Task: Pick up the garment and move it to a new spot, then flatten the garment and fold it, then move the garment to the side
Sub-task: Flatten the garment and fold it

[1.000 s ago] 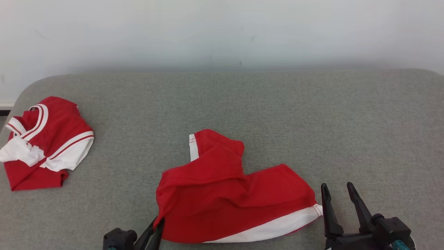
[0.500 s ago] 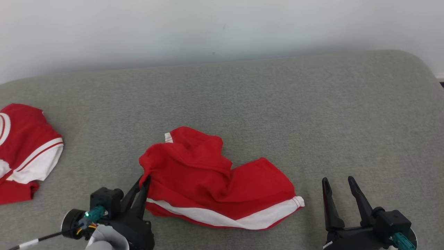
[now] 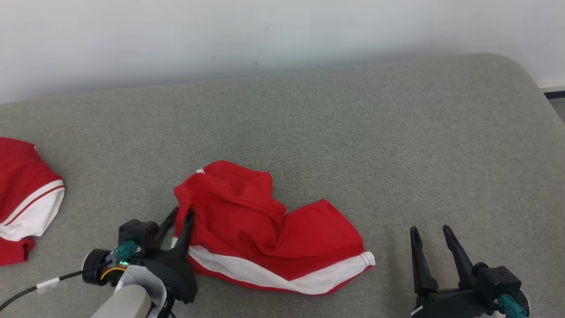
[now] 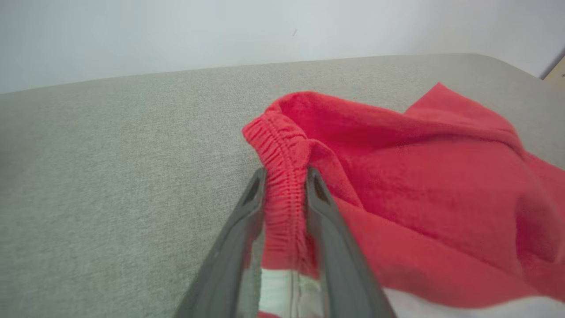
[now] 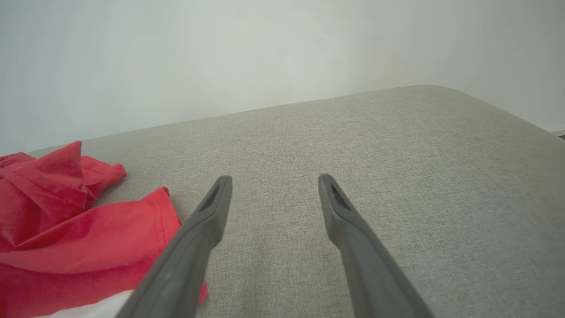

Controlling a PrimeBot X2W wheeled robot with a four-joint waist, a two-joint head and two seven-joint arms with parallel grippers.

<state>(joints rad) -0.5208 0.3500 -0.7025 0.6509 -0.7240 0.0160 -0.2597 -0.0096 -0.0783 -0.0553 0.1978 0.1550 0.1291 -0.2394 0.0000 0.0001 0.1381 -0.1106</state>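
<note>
Backdrop: pale wall behind a grey padded bench (image 3: 309, 123) with rounded far corners.
Head view, garment: the garment (image 3: 265, 229) is red with a white band. It lies rumpled on the bench, close to the near edge and left of the middle.
Head view, long axis: it runs roughly along the near edge, from the bunched end on the left to the white hem on the right.
Head view, left gripper: the left gripper (image 3: 183, 210) is at the bunched end, fingers a little apart with cloth between them.
Head view, right gripper: the right gripper (image 3: 429, 229) is by the near edge toward the right corner, fingers spread wide and empty. The hem corner lies to its left, not touching.
Head view, bystander: a second garment (image 3: 26, 194) lies at the left edge, well apart.
Left wrist view, hold: the elastic waistband (image 4: 282, 176) stands between the two fingers and fills the gap. Whether they pinch it or merely flank it cannot be told.
Right wrist view, bearing: red cloth lies low on the left, beside the left finger. Bare bench lies straight ahead.
Judgement, nearer arm: each arm is nearest one end, the left at the waistband and the right at the hem. Flattening probably means drawing those ends apart along this axis.
</note>
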